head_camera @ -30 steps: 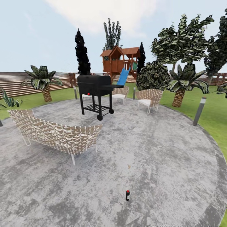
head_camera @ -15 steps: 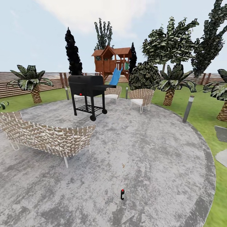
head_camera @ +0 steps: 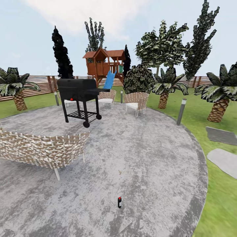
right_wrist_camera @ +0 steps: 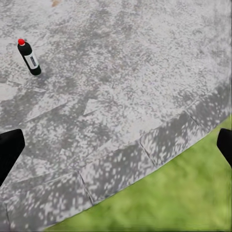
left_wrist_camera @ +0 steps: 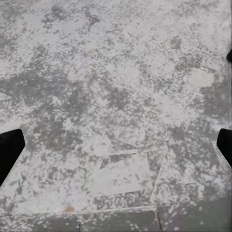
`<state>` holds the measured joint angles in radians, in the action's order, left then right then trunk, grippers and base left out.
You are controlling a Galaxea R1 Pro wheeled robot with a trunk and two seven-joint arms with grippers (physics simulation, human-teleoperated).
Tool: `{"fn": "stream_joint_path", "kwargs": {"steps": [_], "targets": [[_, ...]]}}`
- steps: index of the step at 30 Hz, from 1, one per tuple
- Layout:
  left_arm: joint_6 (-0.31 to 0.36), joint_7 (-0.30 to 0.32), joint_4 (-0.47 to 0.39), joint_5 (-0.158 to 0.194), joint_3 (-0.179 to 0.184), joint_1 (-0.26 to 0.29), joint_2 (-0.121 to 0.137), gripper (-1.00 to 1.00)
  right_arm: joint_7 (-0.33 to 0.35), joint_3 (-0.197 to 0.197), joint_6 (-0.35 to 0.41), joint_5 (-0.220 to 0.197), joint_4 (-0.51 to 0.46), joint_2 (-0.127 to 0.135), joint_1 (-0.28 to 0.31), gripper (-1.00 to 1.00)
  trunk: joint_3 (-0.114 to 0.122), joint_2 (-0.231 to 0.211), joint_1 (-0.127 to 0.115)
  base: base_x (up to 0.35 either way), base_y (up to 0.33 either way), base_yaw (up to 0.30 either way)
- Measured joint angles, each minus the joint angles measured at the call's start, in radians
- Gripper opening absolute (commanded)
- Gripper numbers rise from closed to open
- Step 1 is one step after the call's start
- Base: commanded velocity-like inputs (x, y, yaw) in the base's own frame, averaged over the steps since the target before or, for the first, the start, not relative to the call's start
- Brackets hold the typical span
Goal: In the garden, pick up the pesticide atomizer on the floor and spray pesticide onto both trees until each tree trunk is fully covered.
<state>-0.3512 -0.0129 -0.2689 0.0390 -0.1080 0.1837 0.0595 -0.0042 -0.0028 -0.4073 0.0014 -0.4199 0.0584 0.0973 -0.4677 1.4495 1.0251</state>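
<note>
Head cam sits high, facing forward and slightly down across the round grey mottled stone floor [head_camera: 138, 158] toward the brown slatted wooden fence [head_camera: 42, 82] far off. Left wrist cam looks steeply down at the paving [left_wrist_camera: 116, 96], close. Right wrist cam angles down at the paving's curved edge [right_wrist_camera: 159, 145]. Head and right wrist share the tiny black red-capped bottle [head_camera: 119, 202] [right_wrist_camera: 29, 57].

A black wheeled barbecue grill [head_camera: 80, 95] stands beside a woven wicker bench [head_camera: 39, 149]; two wicker armchairs [head_camera: 136, 102] sit before a wooden playhouse with blue slide [head_camera: 103, 65].
</note>
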Motion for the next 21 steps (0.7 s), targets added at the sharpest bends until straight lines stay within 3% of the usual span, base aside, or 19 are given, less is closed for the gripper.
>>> {"fn": "stream_joint_path", "kwargs": {"steps": [15,21], "targets": [[0.0,0.0,0.0,0.001,0.0,0.0,0.0,1.0,0.0,0.0,0.0,-0.001,0.0,0.0,0.0,1.0,0.0,0.0,0.0,0.0,0.001,-0.3],[0.0,0.0,0.0,0.001,-0.001,0.0,0.0,1.0,0.0,0.0,0.001,-0.001,0.0,0.0,0.0,1.0,0.0,0.0,0.0,0.0,0.197,-0.3]]}}
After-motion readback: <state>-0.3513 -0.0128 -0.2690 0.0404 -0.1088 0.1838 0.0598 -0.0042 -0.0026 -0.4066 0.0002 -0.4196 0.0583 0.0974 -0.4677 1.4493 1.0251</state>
